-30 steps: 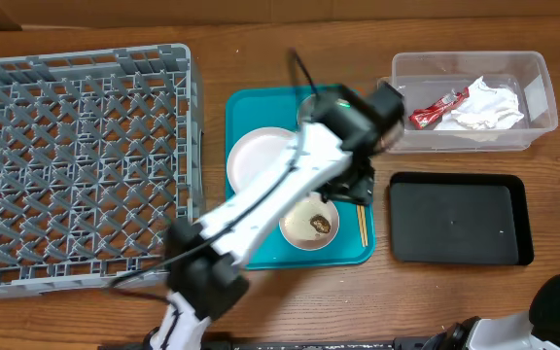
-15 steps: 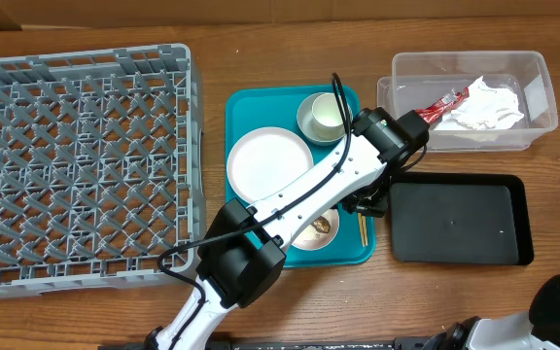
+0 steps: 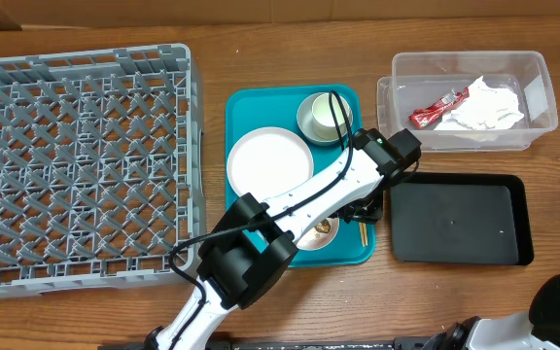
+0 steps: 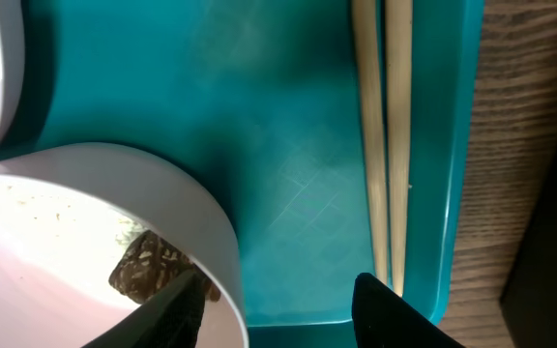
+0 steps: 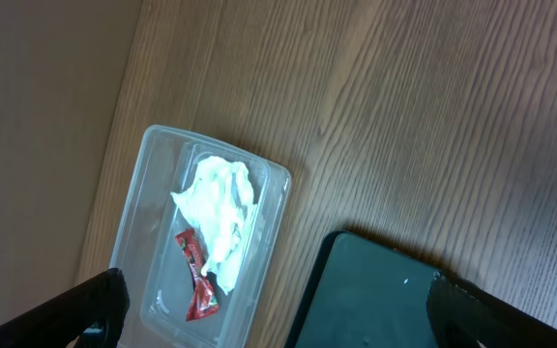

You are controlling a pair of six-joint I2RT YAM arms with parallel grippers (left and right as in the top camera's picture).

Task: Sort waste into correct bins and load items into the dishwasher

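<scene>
The pair of wooden chopsticks [image 4: 383, 145] lies side by side along the right edge of the teal tray [image 4: 288, 145], just inside its raised lip, with the sticks touching or nearly so. Just beside them on the same tray sits a small white bowl [image 4: 95, 222] holding a brown food lump [image 4: 148, 266] and a few specks.

The left hand [image 4: 278, 309] hangs low over this corner of the tray, pointing down. Its jaws are parted, one finger [image 4: 177, 309] over the bowl's rim by the lump, the other over the near end of the chopsticks. Bare tray floor and the bowl's wall lie between them, and nothing is clamped.

From overhead, the left arm [image 3: 299, 199] stretches from the table's front edge diagonally across the tray, its wrist bent down at the tray's right side and covering part of the bowl. A white round plate [image 3: 265, 160] and a pale cup-like bowl [image 3: 319, 117] sit farther back on the tray.

To the right lies the flat black tray [image 3: 455, 219], and behind it the clear tub [image 3: 542, 97] holding the red snack wrapper [image 3: 436, 107] and the crumpled napkin [image 3: 489, 105]. The grey dish rack [image 3: 76, 165] stands at the left of the table [image 3: 261, 58].

The right hand [image 5: 283, 309] is high above the table with its jaws spread wide and holding nothing, looking down on the tub and the black tray's corner. Its arm shows only at the front right corner in the overhead view.
</scene>
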